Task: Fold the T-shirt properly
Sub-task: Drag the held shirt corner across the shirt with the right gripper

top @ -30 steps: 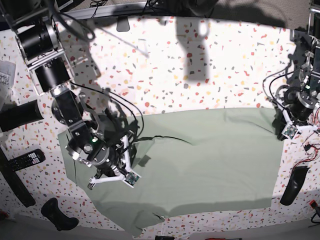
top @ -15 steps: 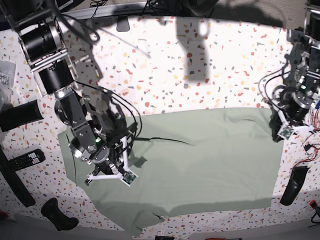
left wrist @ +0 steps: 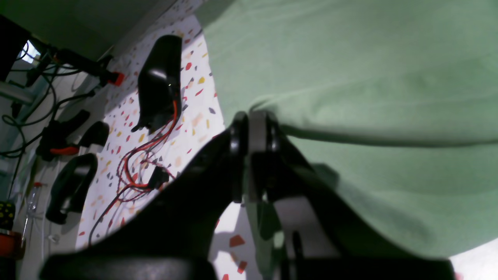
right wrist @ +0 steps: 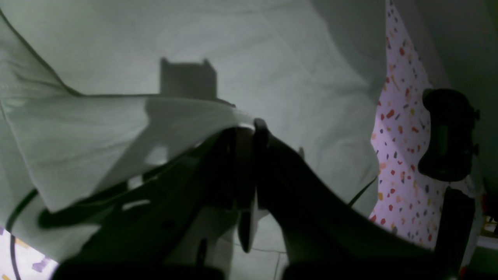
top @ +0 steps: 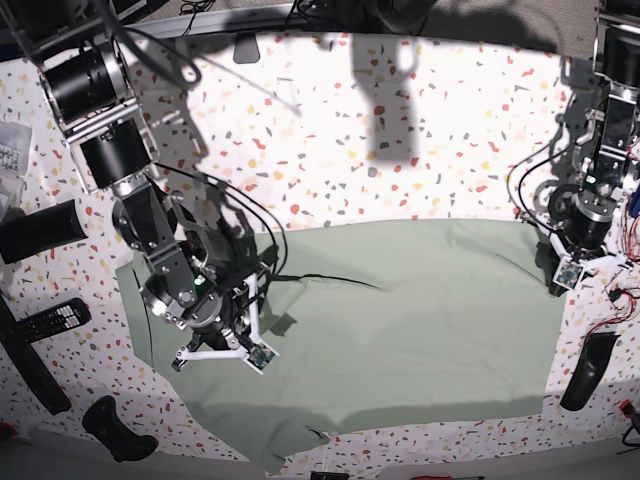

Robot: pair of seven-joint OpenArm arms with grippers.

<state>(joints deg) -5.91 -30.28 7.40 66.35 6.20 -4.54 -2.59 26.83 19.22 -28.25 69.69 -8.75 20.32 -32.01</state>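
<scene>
A: Lying spread over most of the table (top: 420, 130), shirt (top: 420, 310), pale green, reaching toward the near edge. Being pinched at 2 sides.

B: Clamping a raised fold, left gripper (left wrist: 253, 128), jaws pressed together on cloth. Likewise right gripper (right wrist: 249, 134), jaws closed on a lifted flap.

A: Risking an uneven pull: dragging 1 side ahead of the other, skewing the fold. Risking a slip too, gripping only a thin edge. Possibly snagging the black cable (top: 330, 277) looping over the cloth.

B: Hiding collar, buttons and label; not showing in any view. Nearly cutting off the near hem corner in the base view. Blocking the cloth under the right arm (top: 160, 250). Looking dark and dim, right wrist view.
</scene>
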